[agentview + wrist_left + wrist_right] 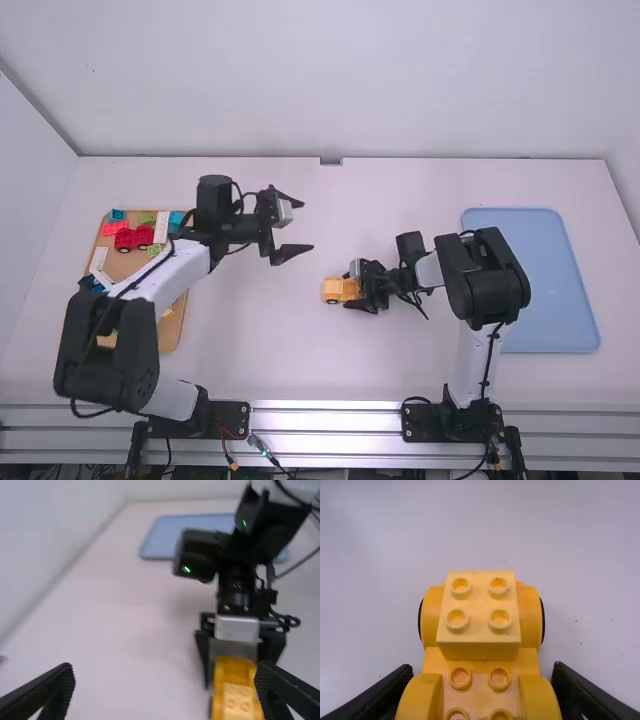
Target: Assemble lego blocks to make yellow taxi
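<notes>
While the right fingers open around the yellow car just below mid-frame, letting it go, the left fingers gape wide, empty.

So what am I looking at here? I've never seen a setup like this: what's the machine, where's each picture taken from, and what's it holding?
It's two robot arms at a white table. The high view looks down from above and behind them; each wrist view comes from a camera on that arm, its own two fingers at the bottom edge.

On the table are a blue tray at the right and a board at the left, bearing a red toy vehicle and loose blocks.

The right hand is letting go of a yellow toy car. The left hand is open and empty.
</notes>
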